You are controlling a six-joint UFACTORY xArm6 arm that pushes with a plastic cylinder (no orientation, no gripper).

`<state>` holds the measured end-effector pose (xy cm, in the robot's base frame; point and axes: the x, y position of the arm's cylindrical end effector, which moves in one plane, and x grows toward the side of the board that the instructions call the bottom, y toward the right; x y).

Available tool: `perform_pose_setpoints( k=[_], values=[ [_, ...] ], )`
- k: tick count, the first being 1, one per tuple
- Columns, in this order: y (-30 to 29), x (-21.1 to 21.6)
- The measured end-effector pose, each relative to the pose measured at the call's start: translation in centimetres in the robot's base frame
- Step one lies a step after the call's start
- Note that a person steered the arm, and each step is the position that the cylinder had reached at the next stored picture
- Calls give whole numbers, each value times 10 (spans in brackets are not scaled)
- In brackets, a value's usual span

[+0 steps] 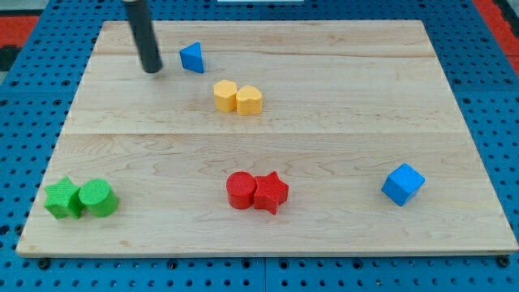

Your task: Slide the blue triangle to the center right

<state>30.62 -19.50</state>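
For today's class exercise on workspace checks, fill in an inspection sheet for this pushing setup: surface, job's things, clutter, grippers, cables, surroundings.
Surface: pale wooden board, flat, planks running across the view.
Job's things: blue triangle block near the view's top left; my tip just to its left, apart from it.
Clutter: two yellow blocks touching; red cylinder against red star; two green blocks touching, bottom left; blue cube alone at right.
Grippers: nothing seen; rod only.
Cables: nothing seen.
Surroundings: blue perforated base around the board.

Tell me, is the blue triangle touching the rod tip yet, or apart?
Apart. My tip stands to the view's left of the blue triangle, with bare wood showing between them.
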Motion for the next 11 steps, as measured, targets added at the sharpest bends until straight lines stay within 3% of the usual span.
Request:
perform_pose_setpoints(
  k=[1,4,5,7,8,10,11],
  values=[
    [-1,-28],
    [249,-14],
    [223,-24],
    [82,-27],
    [103,7],
    [246,18],
    [252,18]
  ],
)
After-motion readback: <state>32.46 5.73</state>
